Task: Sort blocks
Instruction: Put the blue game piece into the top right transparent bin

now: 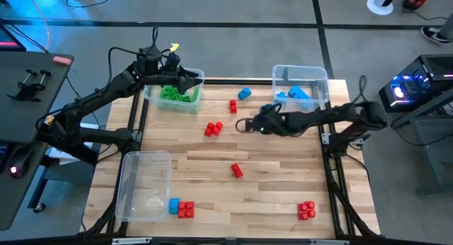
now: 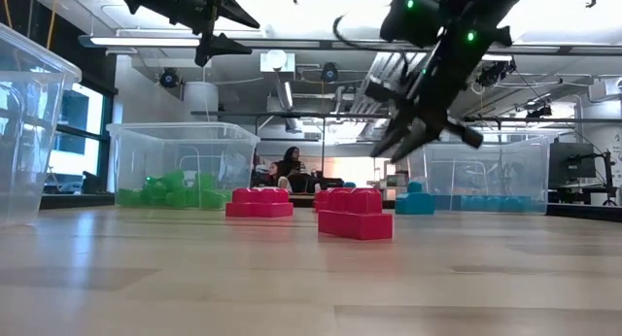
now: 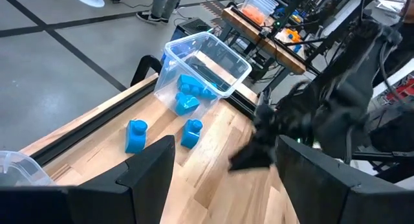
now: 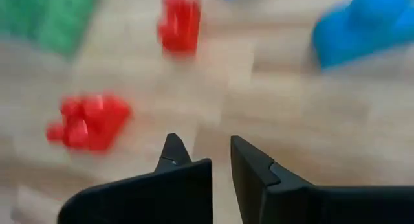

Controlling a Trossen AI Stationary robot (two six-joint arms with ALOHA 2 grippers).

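Note:
Blocks lie scattered on the wooden table (image 1: 283, 174). Red blocks (image 1: 213, 128) (image 1: 232, 105) (image 1: 236, 171) sit mid-table, and more red ones (image 1: 185, 209) (image 1: 306, 210) lie near the front edge beside a blue block (image 1: 173, 205). A blue block (image 1: 244, 93) lies toward the far edge. My right gripper (image 1: 244, 123) (image 4: 204, 143) hovers shut above the table right of the red cluster (image 4: 87, 120), with nothing between its fingers. My left gripper (image 1: 185, 78) (image 3: 225, 143) hangs open and empty over the bin of green blocks (image 1: 170, 95).
A clear bin (image 1: 301, 86) at the far right holds blue blocks. Another clear bin (image 1: 145, 185) stands at the near left. The bin with the green blocks (image 2: 180, 166) stands at the far left. People sit in the room behind the table (image 2: 292, 166).

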